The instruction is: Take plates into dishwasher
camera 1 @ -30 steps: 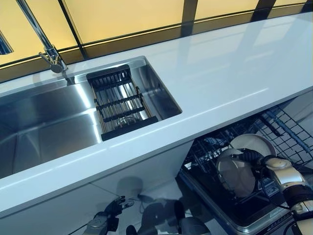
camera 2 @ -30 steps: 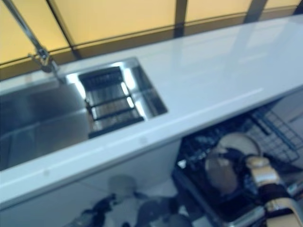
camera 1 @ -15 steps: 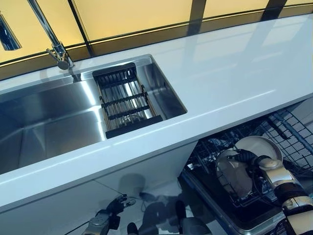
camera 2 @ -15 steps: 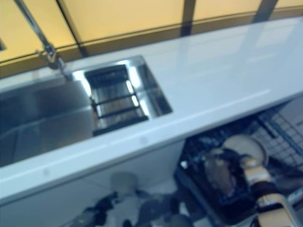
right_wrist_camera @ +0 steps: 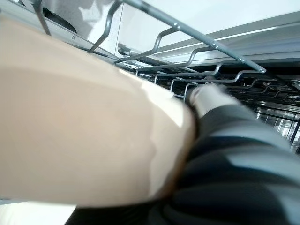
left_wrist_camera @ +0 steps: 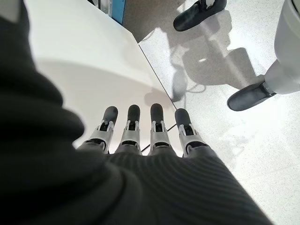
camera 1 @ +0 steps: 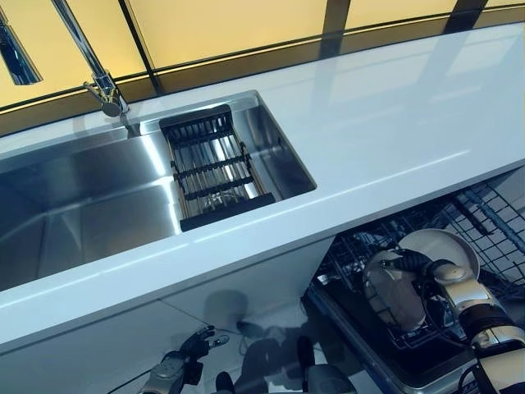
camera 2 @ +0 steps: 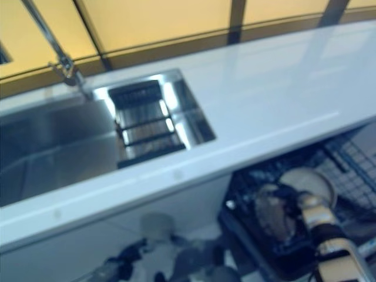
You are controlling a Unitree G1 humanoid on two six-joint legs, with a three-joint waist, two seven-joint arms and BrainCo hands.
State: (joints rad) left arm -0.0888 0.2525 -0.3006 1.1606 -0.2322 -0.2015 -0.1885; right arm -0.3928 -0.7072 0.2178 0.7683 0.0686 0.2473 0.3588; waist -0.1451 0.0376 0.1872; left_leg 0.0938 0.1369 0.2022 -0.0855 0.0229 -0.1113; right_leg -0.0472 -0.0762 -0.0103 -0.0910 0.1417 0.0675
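Left eye view shows the right hand (camera 1: 417,264) gripping a plate (camera 1: 395,289) upright in the dishwasher rack (camera 1: 353,250), beside another plate (camera 1: 443,245); not yet released. Left hand (left_wrist_camera: 140,131) hangs relaxed, empty.

The right hand (camera 1: 410,264) now sets the plate (camera 1: 395,289) more upright and deeper in the dishwasher rack (camera 1: 492,234), farther from the white plate (camera 1: 447,246).
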